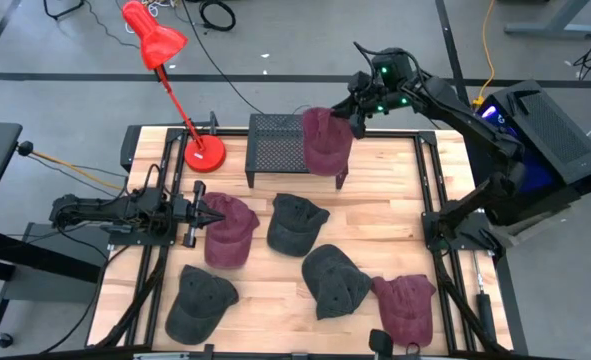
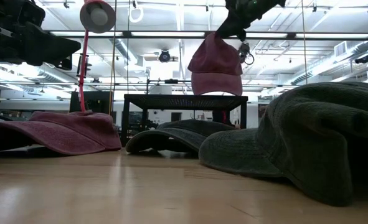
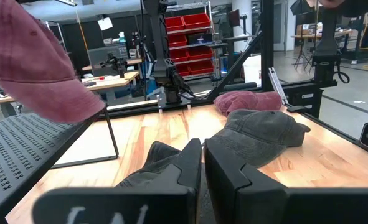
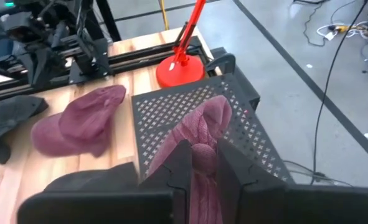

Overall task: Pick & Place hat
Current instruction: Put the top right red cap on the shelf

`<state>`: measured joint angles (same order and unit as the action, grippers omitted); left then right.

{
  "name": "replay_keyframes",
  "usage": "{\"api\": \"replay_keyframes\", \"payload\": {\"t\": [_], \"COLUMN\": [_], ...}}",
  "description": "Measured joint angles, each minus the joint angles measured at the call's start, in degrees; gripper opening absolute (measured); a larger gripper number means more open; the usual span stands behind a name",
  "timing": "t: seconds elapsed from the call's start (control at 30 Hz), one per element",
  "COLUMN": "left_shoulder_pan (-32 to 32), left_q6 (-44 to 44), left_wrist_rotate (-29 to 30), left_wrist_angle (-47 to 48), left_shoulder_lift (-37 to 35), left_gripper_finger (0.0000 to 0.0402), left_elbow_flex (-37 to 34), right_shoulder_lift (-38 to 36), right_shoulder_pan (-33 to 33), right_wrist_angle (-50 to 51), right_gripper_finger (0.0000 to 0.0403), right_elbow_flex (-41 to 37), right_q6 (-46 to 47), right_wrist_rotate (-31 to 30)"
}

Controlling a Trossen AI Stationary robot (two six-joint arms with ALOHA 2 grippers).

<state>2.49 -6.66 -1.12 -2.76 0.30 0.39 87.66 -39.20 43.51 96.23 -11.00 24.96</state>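
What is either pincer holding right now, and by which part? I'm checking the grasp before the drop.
The right pincer holds a maroon hat by a pinch of crown fabric, hanging above the black mesh rack. The left pincer is shut on nothing.

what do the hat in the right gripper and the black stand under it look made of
The maroon hat, pinched in the right gripper, looks like soft washed cotton: matte, faded, hanging in limp folds. The black stand looks like perforated sheet metal with a matte dark coating, judging by its regular punched holes and thin rigid legs.
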Motion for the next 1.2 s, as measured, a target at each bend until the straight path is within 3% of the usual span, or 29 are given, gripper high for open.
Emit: {"api": "replay_keyframes", "payload": {"t": [1.2], "left_shoulder_pan": [0.0], "left_q6": [0.0], "left_wrist_rotate": [0.0], "left_wrist_angle": [0.0], "left_shoulder_lift": [0.0], "left_gripper_finger": [0.0028], "left_elbow_flex": [0.0], "right_shoulder_lift": [11.4], "right_shoulder_pan": [-5.0], "right_wrist_angle": [-9.1], "right_gripper_finger": [0.0041], "right_elbow_flex": [0.0], "right_q6": [1.5], "right_wrist_rotate": [-0.7]}}
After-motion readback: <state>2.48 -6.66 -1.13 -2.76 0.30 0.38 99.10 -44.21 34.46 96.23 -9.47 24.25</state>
